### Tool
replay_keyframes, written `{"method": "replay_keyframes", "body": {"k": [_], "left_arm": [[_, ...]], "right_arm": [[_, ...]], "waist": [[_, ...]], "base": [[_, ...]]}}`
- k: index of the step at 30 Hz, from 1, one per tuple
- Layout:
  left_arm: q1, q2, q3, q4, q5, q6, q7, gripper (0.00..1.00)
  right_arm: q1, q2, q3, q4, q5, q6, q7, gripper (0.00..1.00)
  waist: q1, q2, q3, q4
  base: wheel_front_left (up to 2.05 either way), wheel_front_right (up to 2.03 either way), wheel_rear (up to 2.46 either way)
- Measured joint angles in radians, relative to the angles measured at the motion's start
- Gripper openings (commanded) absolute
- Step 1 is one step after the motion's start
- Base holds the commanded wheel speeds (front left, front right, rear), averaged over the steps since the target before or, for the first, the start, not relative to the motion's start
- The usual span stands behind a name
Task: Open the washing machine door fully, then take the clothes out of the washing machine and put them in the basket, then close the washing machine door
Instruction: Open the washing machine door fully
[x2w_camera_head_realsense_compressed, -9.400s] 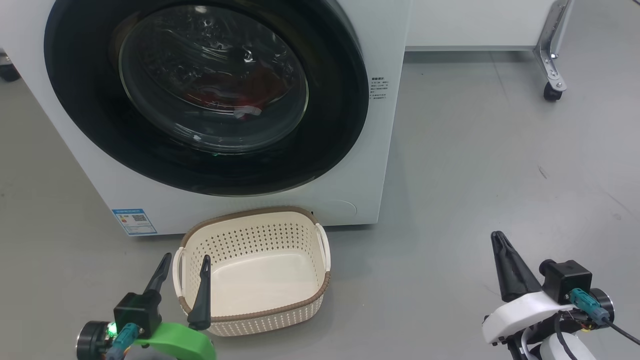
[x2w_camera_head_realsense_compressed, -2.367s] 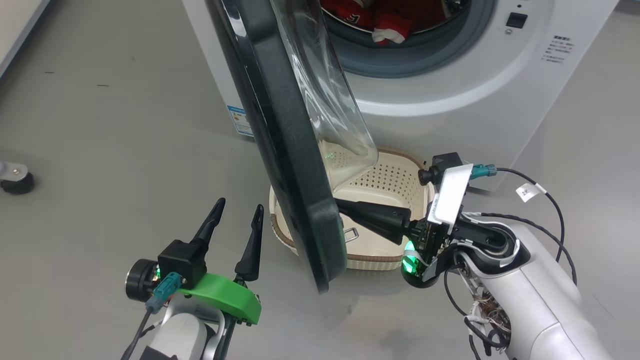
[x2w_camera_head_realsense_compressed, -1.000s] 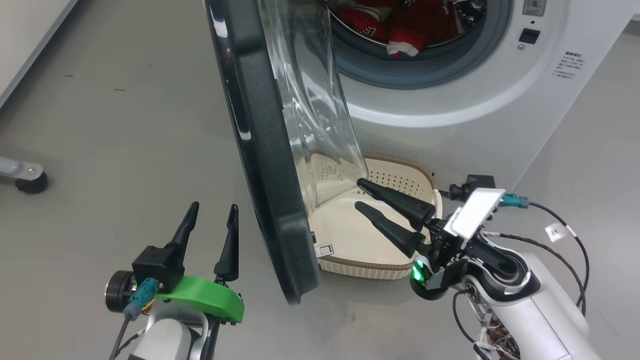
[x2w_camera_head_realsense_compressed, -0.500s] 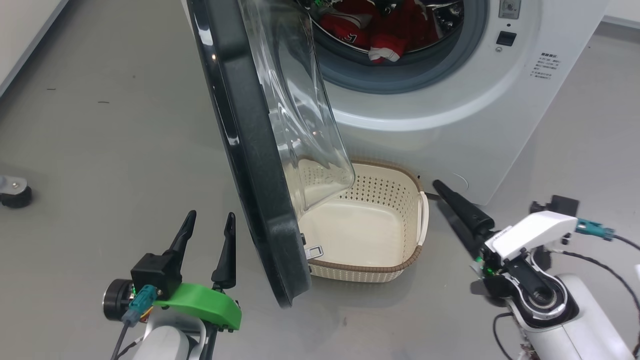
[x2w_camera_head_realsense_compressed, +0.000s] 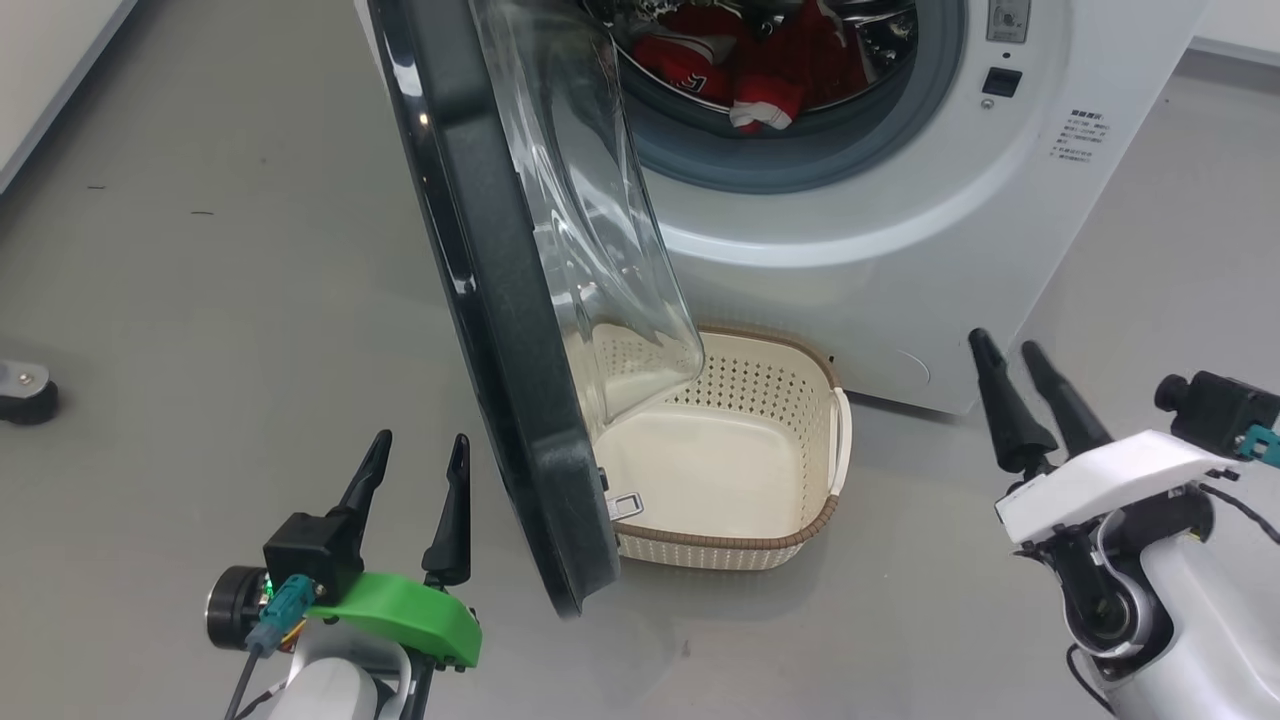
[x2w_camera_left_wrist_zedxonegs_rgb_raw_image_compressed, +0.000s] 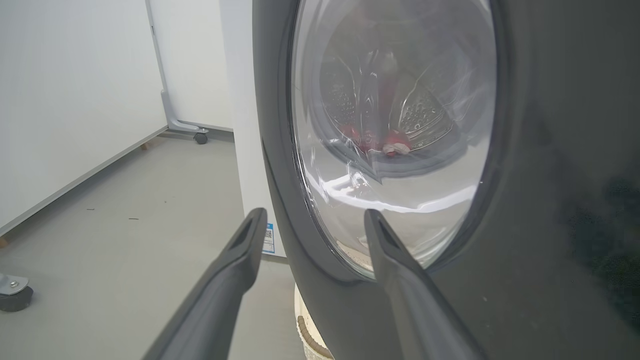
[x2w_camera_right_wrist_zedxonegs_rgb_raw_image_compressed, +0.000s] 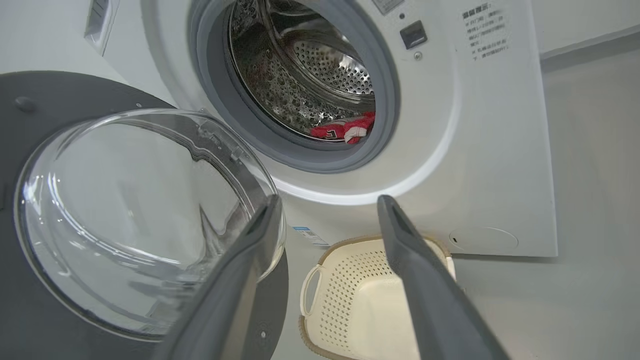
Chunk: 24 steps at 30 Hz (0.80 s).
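The washing machine (x2w_camera_head_realsense_compressed: 900, 250) stands open. Its door (x2w_camera_head_realsense_compressed: 490, 300) is swung out edge-on toward me, black ring to the left and glass bowl (x2w_camera_head_realsense_compressed: 600, 230) hanging over the basket (x2w_camera_head_realsense_compressed: 818, 515). Red clothes (x2w_camera_head_realsense_compressed: 740, 60) lie in the drum. The cream basket sits empty on the floor against the machine's front. My left gripper (x2w_camera_head_realsense_compressed: 421, 437) is open, left of the door's lower edge, fingers facing its outer face (x2w_camera_left_wrist_zedxonegs_rgb_raw_image_compressed: 550, 150). My right gripper (x2w_camera_head_realsense_compressed: 1004, 341) is open and empty, right of the basket. The right wrist view shows its fingertips (x2w_camera_right_wrist_zedxonegs_rgb_raw_image_compressed: 329, 198) pointing toward the drum, clothes (x2w_camera_right_wrist_zedxonegs_rgb_raw_image_compressed: 345, 131) and basket (x2w_camera_right_wrist_zedxonegs_rgb_raw_image_compressed: 320, 295).
A caster wheel (x2w_camera_head_realsense_compressed: 25, 395) sits on the grey floor at far left. A white panel (x2w_camera_left_wrist_zedxonegs_rgb_raw_image_compressed: 60, 100) on a wheeled foot (x2w_camera_left_wrist_zedxonegs_rgb_raw_image_compressed: 201, 137) runs along the left side. Open floor lies left of the door and right of the machine.
My right gripper has pulled back from over the basket, beside the door's inner face, to the right and now points forward toward the machine. The door and left gripper have hardly moved; the camera shifted slightly.
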Motion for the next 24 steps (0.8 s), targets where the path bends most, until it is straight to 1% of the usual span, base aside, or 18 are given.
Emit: {"method": "replay_keyframes", "body": {"k": [4,6,8,9,15,22,24], "left_arm": [[0.011,0.0,0.0,0.001,0.0,0.0,0.0,1.0],[0.016,0.0,0.0,0.002,0.0,0.0,0.0,1.0],[0.017,0.0,0.0,0.002,0.0,0.0,0.0,1.0],[0.017,0.0,0.0,0.002,0.0,0.0,0.0,1.0],[0.017,0.0,0.0,0.003,0.0,-0.001,0.0,1.0],[0.017,0.0,0.0,0.003,0.0,-0.001,0.0,1.0],[0.018,0.0,0.0,0.003,0.0,-0.001,0.0,1.0]], "right_arm": [[-0.001,-0.032,0.018,0.01,-0.175,0.0,-0.121,1.0],[-0.002,-0.043,0.024,0.013,-0.243,-0.001,-0.177,1.0],[-0.002,-0.044,0.035,0.017,-0.291,-0.014,-0.216,1.0],[-0.002,-0.044,0.035,0.017,-0.291,-0.014,-0.216,1.0],[0.0,-0.035,0.072,0.036,-0.416,-0.063,-0.203,1.0],[0.034,0.008,0.082,0.068,-0.475,-0.099,-0.195,1.0],[0.039,0.025,0.07,0.064,-0.487,-0.1,-0.195,1.0]], "waist": [[0.0,0.0,-0.009,0.003],[0.0,0.0,-0.011,0.004],[0.0,0.0,-0.014,0.005],[0.0,0.0,-0.014,0.005],[0.0,0.0,-0.017,0.007],[0.0,0.0,-0.017,0.009],[0.0,0.0,-0.016,0.01]], "base": [[0.0,0.0,0.0],[0.0,0.0,0.0],[0.0,0.0,0.0],[0.0,0.0,0.0],[0.0,0.0,0.0],[0.0,0.0,0.0],[0.0,0.0,0.0]]}}
